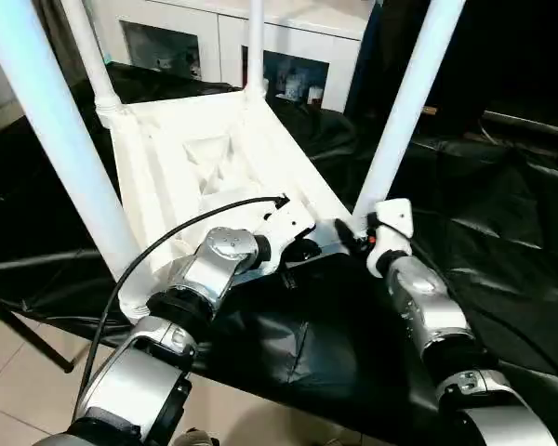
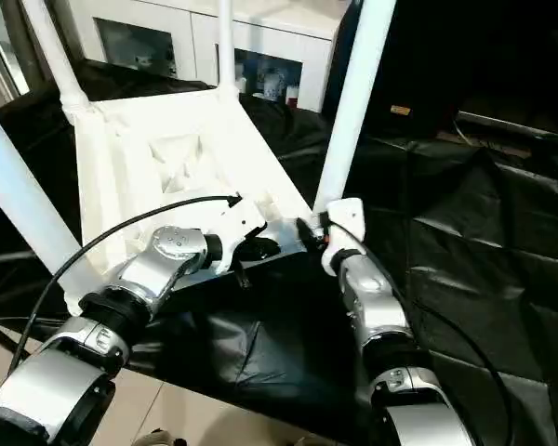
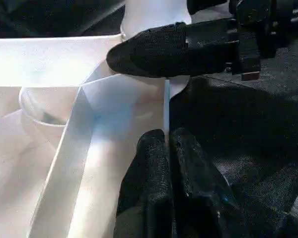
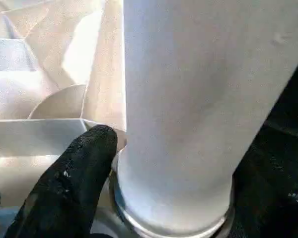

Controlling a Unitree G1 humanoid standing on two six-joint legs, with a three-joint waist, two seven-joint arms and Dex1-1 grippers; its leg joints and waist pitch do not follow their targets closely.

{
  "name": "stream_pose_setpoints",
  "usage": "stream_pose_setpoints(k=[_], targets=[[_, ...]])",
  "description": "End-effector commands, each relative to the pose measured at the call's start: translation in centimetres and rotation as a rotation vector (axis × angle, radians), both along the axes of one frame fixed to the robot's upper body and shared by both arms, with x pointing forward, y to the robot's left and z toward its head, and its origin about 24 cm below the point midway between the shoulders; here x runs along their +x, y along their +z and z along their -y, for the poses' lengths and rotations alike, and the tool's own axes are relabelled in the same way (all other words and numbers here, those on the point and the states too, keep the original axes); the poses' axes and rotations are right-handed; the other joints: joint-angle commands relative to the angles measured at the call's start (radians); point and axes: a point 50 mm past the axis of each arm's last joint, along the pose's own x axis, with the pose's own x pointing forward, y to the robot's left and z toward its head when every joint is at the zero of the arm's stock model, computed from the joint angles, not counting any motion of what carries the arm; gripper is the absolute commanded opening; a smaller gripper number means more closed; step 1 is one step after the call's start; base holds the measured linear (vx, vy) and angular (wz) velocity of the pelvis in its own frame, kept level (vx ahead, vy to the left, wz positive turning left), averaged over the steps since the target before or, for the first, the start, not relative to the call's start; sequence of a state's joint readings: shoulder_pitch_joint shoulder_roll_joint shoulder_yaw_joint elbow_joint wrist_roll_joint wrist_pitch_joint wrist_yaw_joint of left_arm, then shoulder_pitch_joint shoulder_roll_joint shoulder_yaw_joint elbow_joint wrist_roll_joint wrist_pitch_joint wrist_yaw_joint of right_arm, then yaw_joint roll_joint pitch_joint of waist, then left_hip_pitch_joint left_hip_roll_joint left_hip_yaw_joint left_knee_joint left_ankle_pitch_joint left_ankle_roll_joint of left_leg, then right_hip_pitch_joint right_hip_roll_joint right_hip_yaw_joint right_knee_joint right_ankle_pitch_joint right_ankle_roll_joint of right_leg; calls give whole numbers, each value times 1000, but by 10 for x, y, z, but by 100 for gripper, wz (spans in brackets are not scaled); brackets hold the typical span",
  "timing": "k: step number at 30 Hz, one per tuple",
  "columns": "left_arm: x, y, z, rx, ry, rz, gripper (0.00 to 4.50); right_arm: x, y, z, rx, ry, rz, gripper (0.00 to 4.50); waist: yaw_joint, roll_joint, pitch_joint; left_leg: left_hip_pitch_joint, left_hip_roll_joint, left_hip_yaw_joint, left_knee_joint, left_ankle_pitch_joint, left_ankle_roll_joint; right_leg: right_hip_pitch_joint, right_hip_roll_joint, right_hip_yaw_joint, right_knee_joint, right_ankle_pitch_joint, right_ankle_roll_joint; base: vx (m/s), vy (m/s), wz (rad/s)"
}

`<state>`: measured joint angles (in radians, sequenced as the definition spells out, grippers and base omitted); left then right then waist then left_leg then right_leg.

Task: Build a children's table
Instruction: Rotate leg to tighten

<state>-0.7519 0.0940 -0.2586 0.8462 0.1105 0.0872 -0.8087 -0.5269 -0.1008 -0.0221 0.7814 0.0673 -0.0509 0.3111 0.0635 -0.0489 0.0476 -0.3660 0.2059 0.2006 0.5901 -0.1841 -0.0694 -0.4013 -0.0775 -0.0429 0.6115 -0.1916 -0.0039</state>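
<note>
Left wrist view shows the left hand (image 3: 167, 148) pinched together on the thin near rim of the table top (image 1: 205, 158). The right hand (image 1: 353, 240) is at the base of the near right leg (image 1: 405, 107), one black finger (image 4: 69, 183) touching it by the corner socket; this hand is partly open. The table top lies upside down on the counter (image 1: 502, 204), covered with black sheet, with all four legs standing up. Behind, far, stands a white cabinet (image 1: 223, 42).
</note>
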Motion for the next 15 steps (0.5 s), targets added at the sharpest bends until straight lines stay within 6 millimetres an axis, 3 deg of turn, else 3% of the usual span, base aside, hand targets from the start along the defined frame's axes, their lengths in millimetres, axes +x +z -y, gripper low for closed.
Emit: stream_pose_setpoints(k=[1,8,12,15], targets=[[-4,4,7,-46,-72,5,0,-11,-5,-21,6,245,-16,366,1,-7,-55,10,26,-16,-76,-248,26,39,-63,37,-86,-255,-173,0,0,0],[-18,8,-21,-76,-293,-70,0,-33,10,8,75,617,-7,366,6,-7,-57,6,30,-14,-69,-168,95,48,-62,36,-69,-106,-234,0,0,0],[-24,10,-34,-73,-359,-106,0,-41,15,18,83,721,-31,366,4,-4,-58,8,34,-13,-69,-168,100,45,-62,36,-64,-89,-261,0,0,0],[-27,12,-48,-63,-397,-144,0,-47,20,26,66,817,-60,366,12,-4,-55,11,36,-11,-71,-187,83,45,-61,36,-65,-119,-261,0,0,0]])
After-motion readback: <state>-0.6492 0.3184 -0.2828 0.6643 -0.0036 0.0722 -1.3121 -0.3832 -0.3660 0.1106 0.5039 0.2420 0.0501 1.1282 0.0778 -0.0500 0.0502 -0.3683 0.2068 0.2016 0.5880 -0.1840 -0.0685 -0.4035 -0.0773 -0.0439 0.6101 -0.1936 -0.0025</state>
